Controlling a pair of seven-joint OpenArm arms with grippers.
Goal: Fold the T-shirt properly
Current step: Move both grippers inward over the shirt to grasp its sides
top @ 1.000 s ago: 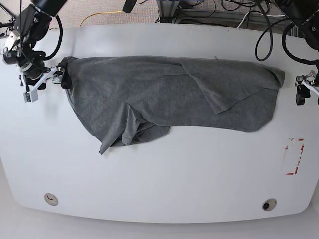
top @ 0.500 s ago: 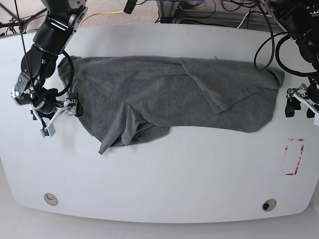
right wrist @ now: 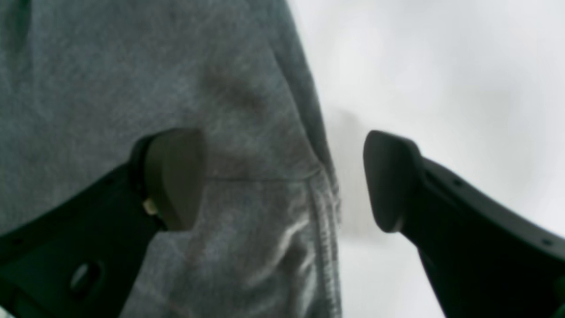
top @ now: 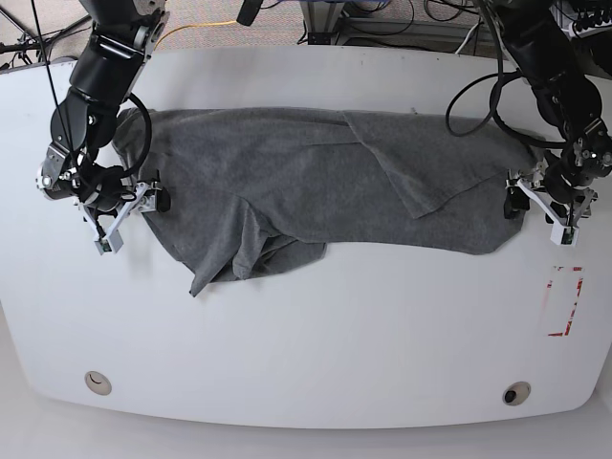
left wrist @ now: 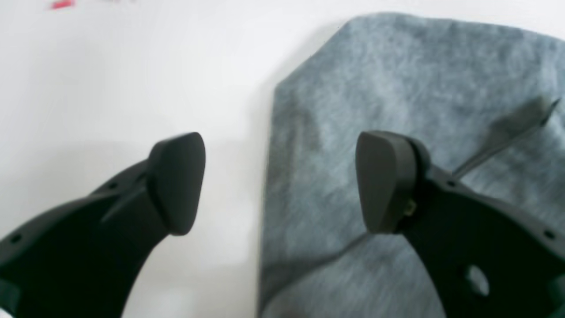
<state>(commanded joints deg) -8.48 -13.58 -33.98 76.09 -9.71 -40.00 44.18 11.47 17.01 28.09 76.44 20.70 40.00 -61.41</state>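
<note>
fabric edge (right wrist: 326, 190) looks doubled in right wrist view, not in base.

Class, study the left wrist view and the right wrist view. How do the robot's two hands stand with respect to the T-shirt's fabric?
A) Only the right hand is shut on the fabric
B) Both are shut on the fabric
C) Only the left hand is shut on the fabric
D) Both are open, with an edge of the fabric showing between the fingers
D: the fingers of the left hand and right hand stand wide apart, the T-shirt's edge visible in each gap.
</note>
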